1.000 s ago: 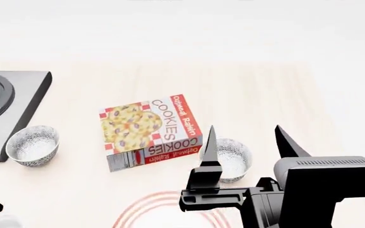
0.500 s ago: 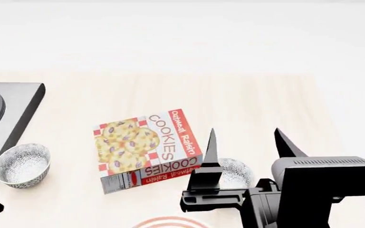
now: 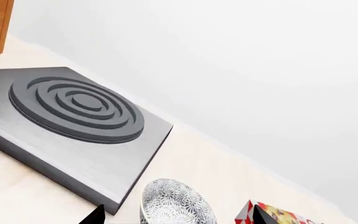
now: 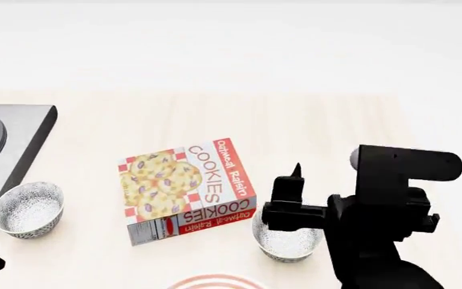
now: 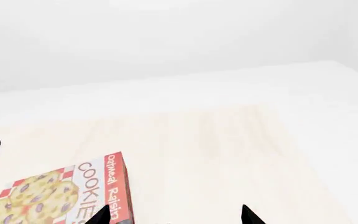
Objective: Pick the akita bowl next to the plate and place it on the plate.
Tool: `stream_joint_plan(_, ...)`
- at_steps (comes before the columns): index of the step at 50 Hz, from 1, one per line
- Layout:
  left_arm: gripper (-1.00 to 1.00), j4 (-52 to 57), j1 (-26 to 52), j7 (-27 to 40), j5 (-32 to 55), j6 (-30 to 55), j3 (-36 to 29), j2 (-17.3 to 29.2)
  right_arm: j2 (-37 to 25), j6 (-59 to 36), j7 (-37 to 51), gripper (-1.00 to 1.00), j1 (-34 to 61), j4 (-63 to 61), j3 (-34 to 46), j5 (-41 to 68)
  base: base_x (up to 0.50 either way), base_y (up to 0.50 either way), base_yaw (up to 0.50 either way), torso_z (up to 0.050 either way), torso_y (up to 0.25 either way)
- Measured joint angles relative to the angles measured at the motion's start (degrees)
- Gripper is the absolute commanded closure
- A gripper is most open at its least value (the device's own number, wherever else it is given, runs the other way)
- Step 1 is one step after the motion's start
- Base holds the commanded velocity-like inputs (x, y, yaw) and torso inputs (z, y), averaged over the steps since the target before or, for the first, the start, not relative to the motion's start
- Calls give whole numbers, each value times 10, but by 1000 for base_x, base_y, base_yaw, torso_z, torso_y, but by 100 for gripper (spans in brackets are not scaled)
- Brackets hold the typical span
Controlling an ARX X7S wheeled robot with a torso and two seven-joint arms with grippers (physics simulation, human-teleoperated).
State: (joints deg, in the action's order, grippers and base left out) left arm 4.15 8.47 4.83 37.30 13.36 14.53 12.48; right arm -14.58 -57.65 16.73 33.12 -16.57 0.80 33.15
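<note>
Head view: nearest the robot, only the top arc of the plate point(image 4: 215, 281) peeks in at the bottom edge, its red rings just visible. Just beyond it and a little to the right sits the akita bowl point(image 4: 286, 242), upright on the table point(image 4: 327, 126), close to the plate but not on it. The right gripper point(image 4: 295, 180) hangs over the bowl's far rim; only one black fingertip point(image 4: 296, 170) shows in this view, but the right wrist view shows two tips point(image 5: 102, 215) well apart, so the gripper is spread and holds nothing. Half a second ago the arm lay lower in the picture with both fingers pointing up and partly covering the bowl; now the wrist has pitched over and the bowl is almost fully exposed beneath it. I judge this as the arm lining up for a downward grasp on the rim, with the lift and transfer not yet begun.

Touching or nearly touching the bowl's left side lies the cookie box point(image 4: 187, 188), a likely obstacle for the fingers. Further left rests the second speckled bowl point(image 4: 27, 209), beside the grey hotplate point(image 4: 10, 135). The left gripper point(image 3: 174, 215) shows two dark tips set apart, empty.
</note>
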Motion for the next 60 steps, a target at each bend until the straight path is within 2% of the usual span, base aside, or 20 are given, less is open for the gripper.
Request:
stream_joint_plan(20,-100,1,-1,5,5,0,-3,4,13,-7,-40,-100,179,317,39,-33,0,0,0,0,0)
stream_joint_plan(40,-100,-3,-1,6,9,-5,-6,7,61,131,-148,-100,371,773,79,-97,0,0,0,0,0)
stream_joint_plan(48,-100,-3,-1,7,10,-6,-8,8,71,147,-168,-100,401,851,51,-137,0,0,0,0,0)
stream_joint_plan(60,-100,-4,-2,8,12,-8,-10,9,82,145,-192,-100,408,896,-7,-212,0,0,0,0,0)
